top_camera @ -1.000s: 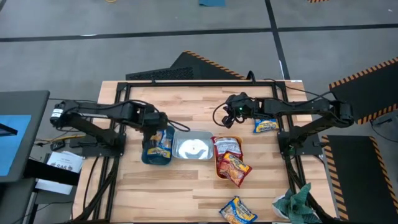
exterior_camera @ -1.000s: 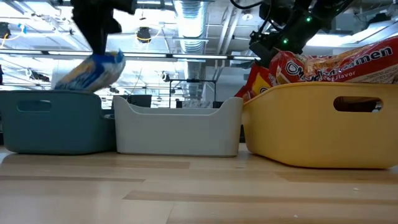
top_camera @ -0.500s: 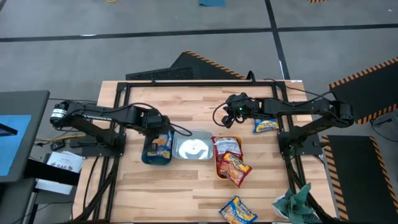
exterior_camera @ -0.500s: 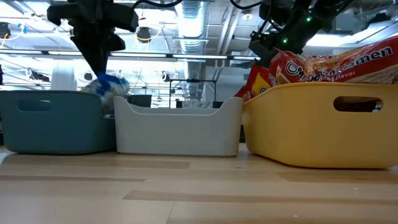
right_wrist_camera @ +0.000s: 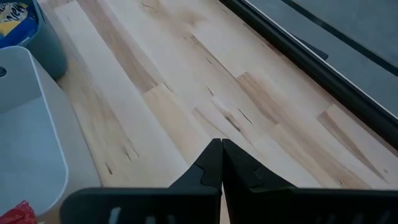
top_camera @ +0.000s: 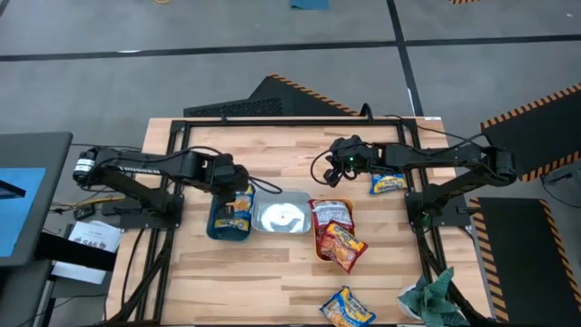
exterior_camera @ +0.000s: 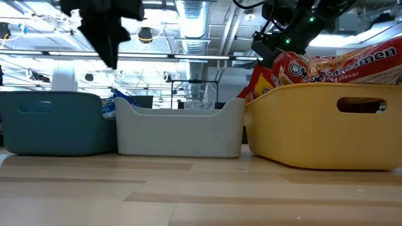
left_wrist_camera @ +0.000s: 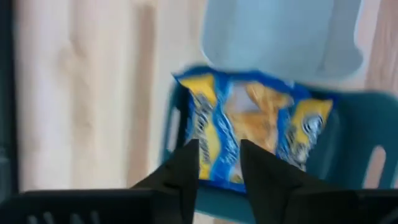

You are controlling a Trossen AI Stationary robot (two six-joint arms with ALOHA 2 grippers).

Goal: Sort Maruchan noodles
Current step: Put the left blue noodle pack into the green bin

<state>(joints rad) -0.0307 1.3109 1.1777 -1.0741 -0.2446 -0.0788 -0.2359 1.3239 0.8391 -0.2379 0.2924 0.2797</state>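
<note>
While the left gripper (left_wrist_camera: 217, 163) hovers slightly parted and empty over the teal bin (top_camera: 216, 227), its yellow packet (top_camera: 238, 207) lies propped on the rim; tipping out is possible. Right gripper (right_wrist_camera: 221, 163) pinched closed, empty.

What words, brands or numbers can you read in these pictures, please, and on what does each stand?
"...amen": red packet in the yellow bin, low view; start cut off.
"...flavor": same packet, smaller line beneath.
Yellow-blue packet in the teal bin: print blurred, unreadable.
Yellow-blue packets on the table: too small to read.
White paper beside the table: too small to read.
</note>
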